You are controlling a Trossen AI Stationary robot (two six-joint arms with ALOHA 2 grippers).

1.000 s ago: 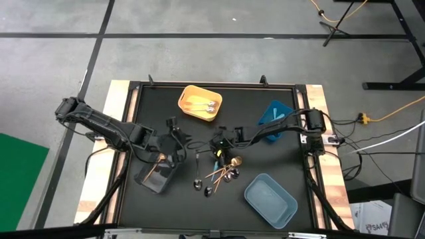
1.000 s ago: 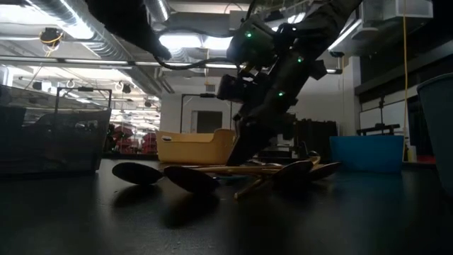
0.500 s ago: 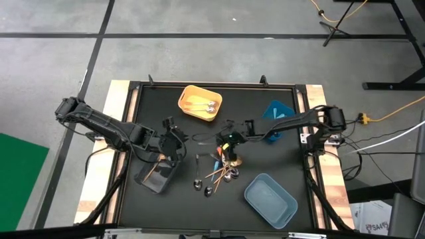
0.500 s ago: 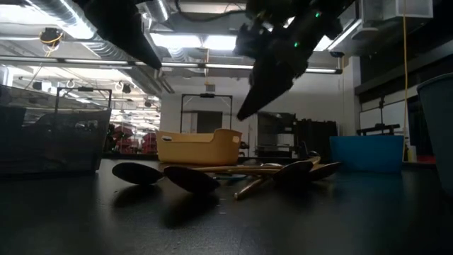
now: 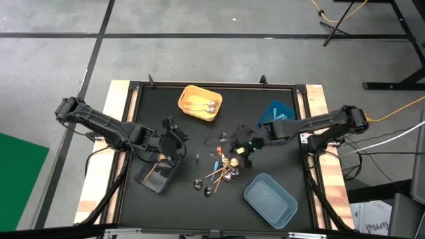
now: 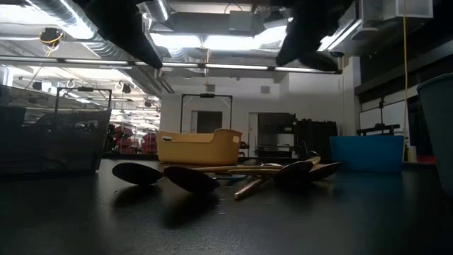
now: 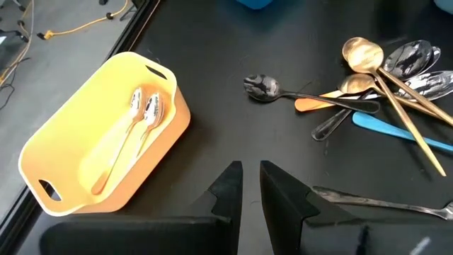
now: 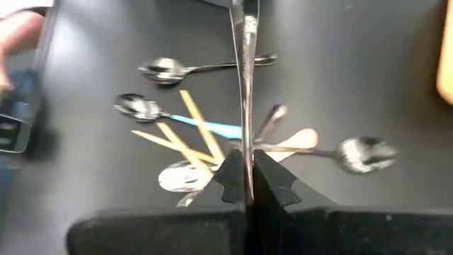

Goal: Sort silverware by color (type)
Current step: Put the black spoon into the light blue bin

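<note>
Loose silverware point(image 5: 222, 171) lies in a heap mid-table: silver spoons, gold ones point(image 7: 362, 53), a light-blue handle point(image 8: 212, 129) and an orange one point(image 8: 297, 139). My right gripper point(image 5: 242, 147) hovers above the heap's far right side, shut on a silver utensil point(image 8: 245, 85). My left gripper point(image 5: 174, 142) waits left of the heap, above the dark bin point(image 5: 155, 175), its fingers point(image 7: 231, 185) a narrow gap apart and holding nothing. Two orange-handled spoons point(image 7: 145, 110) lie in the yellow bin point(image 5: 199, 103). A gold utensil rests in the dark bin. My right gripper pinches the silver utensil by one end point(image 8: 245, 157) between its two fingers. The utensil runs on straight past the fingertips, along the fingers. It is lifted clear, above the heap on the table.
A blue bin point(image 5: 275, 114) stands at the table's right, behind the right arm. A grey-blue bin point(image 5: 270, 198) sits near the right front. One silver utensil point(image 7: 375, 203) lies apart, between the left gripper and the heap. The black mat has a raised frame point(image 5: 212, 84).
My right gripper has risen from the heap, out of the low view's top, and moved toward the table's right edge, carrying the silver utensil up clear of the other pieces. The heap has kept its place.
</note>
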